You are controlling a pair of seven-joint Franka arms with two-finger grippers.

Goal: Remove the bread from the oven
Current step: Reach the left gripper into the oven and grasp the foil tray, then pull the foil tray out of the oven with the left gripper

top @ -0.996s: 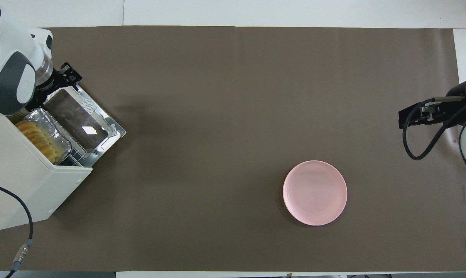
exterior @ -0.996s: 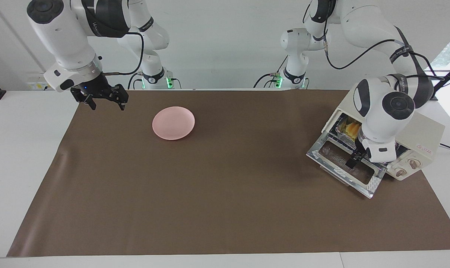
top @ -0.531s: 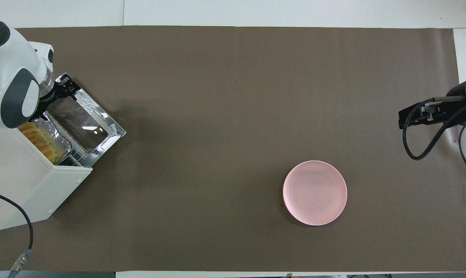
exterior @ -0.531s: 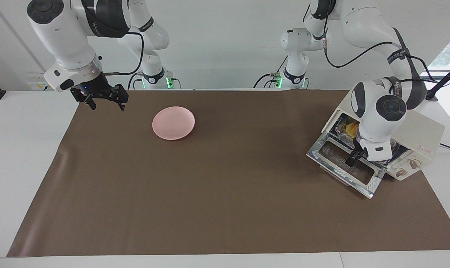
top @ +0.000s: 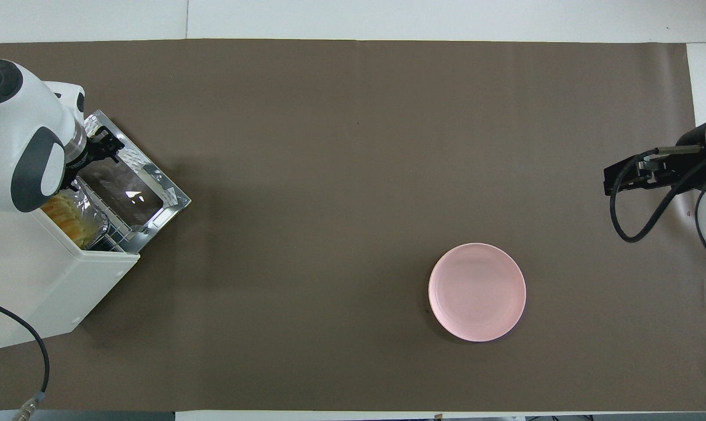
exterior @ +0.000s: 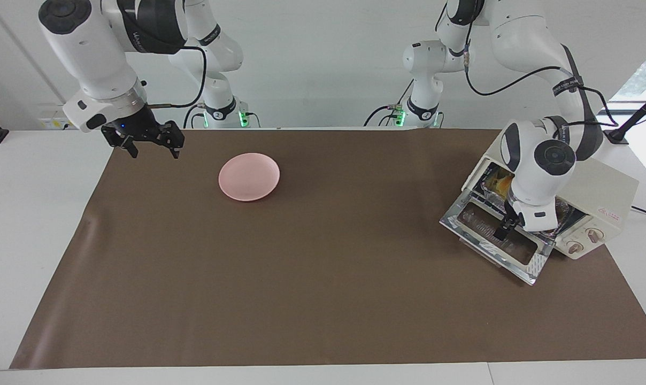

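The cream-white oven [exterior: 606, 192] stands at the left arm's end of the table, its chrome-framed glass door [exterior: 491, 240] folded down flat. The golden bread [exterior: 504, 184] lies in a foil tray [top: 93, 211] on the wire rack in the oven mouth. It also shows in the overhead view [top: 66, 216], partly hidden by the left arm. My left gripper [exterior: 500, 232] hangs just over the open door, close in front of the tray; it also shows in the overhead view [top: 104, 146]. My right gripper [exterior: 153, 151] is open and empty, waiting over the mat's edge at the right arm's end.
A round pink plate [exterior: 249, 176] sits on the brown mat [exterior: 312, 267] toward the right arm's end, also in the overhead view [top: 477, 292]. The left arm's cable [top: 37, 362] hangs over the mat's near corner.
My left arm has drawn back along the open door toward the oven mouth and now covers more of the bread from above. The right arm has not moved.
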